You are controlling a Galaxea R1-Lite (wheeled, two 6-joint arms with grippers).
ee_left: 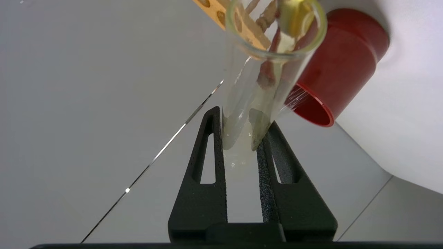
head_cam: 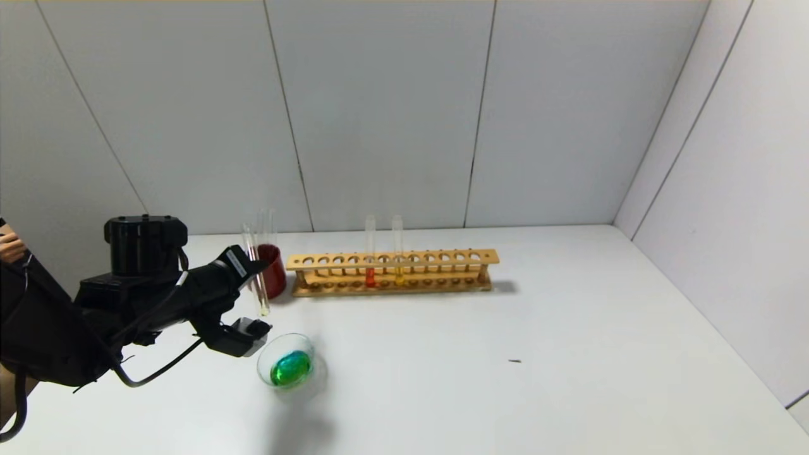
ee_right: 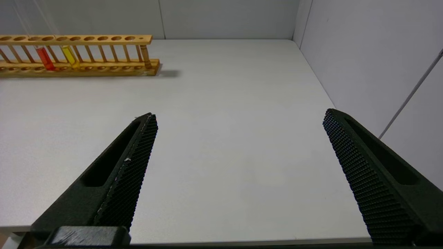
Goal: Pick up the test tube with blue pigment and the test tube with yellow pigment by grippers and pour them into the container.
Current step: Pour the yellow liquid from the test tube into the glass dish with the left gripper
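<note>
I had the right gripper parked over the near right of the white table, fingers spread wide with nothing between them. Nearest on the left sat the container, holding green liquid. Just above and behind it, my left gripper pinched a nearly drained test tube, upside down, only a yellowish trace at its mouth. Behind stood the red cup; farther right, the wooden rack kept the test tube with yellow pigment beside a red-orange one.
</note>
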